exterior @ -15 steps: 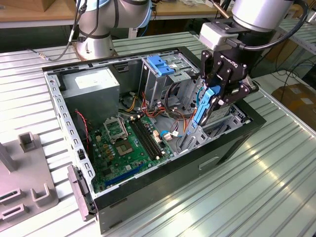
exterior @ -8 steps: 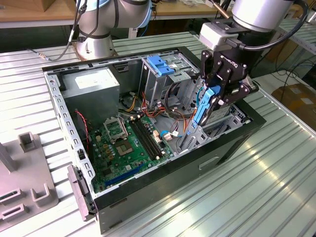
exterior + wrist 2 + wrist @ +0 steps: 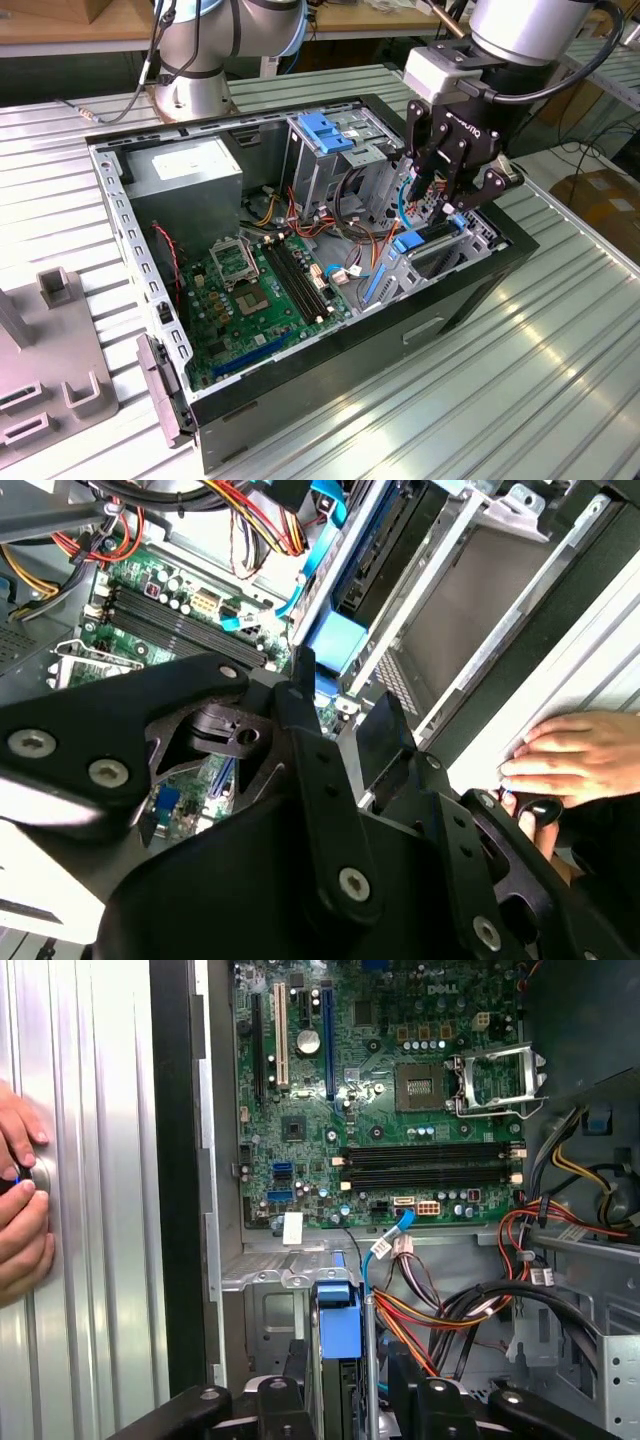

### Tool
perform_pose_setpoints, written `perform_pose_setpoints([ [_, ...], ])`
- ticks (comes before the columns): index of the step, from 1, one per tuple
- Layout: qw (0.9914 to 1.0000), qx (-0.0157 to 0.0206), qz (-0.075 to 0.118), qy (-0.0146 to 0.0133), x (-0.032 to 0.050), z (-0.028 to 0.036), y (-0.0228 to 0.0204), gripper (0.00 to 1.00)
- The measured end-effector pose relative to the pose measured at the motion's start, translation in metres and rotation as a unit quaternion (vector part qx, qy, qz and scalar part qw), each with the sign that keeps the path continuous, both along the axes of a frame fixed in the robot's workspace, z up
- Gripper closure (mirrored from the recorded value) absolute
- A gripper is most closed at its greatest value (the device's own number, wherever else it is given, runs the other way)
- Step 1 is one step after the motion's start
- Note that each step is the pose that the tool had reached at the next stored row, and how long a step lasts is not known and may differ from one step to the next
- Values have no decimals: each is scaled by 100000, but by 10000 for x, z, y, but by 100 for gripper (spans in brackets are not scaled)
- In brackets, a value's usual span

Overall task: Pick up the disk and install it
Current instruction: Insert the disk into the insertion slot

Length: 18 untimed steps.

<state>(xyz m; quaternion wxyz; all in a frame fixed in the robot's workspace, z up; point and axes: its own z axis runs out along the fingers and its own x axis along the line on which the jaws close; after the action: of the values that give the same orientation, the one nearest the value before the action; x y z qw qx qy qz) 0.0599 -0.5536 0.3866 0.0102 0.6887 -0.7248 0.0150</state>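
Note:
The disk [image 3: 385, 545] is a dark flat drive with blue side rails. It lies slanted in the metal drive bay [image 3: 440, 245] at the front corner of the open computer case [image 3: 300, 400]. Its blue end [image 3: 340, 1325] points up toward my gripper [image 3: 437, 205], which hangs just over that bay on the exterior view's right. In both wrist views the black gripper [image 3: 340, 715] straddles the blue end [image 3: 335, 645]. Whether my gripper [image 3: 347, 1365] clamps the blue end or merely brackets it is unclear.
A green motherboard [image 3: 260, 290] covers the case floor, with a grey power supply box [image 3: 185, 175] and a blue-latched metal cage [image 3: 325, 135] behind it. Loose cables [image 3: 440, 1300] run beside the bay. A person's hands [image 3: 570, 760] rest on the ribbed table [image 3: 520, 380]. Grey fixtures [image 3: 50, 380] stand on the exterior view's left.

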Motion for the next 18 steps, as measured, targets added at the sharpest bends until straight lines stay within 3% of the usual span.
perform_pose_setpoints([
  [1,100000,-2,0,-1,0,0,0,57],
  [4,100000,1,1,1,0,-2,0,76],
  [5,100000,11,0,-8,0,-5,0,76],
  [6,100000,13,3,-29,0,-9,-1,88],
  [7,100000,0,3,-71,0,-19,-7,90],
  [10,100000,-154,2,-127,45,-60,-12,90],
  [18,100000,-150,0,-129,49,-62,-12,90],
])
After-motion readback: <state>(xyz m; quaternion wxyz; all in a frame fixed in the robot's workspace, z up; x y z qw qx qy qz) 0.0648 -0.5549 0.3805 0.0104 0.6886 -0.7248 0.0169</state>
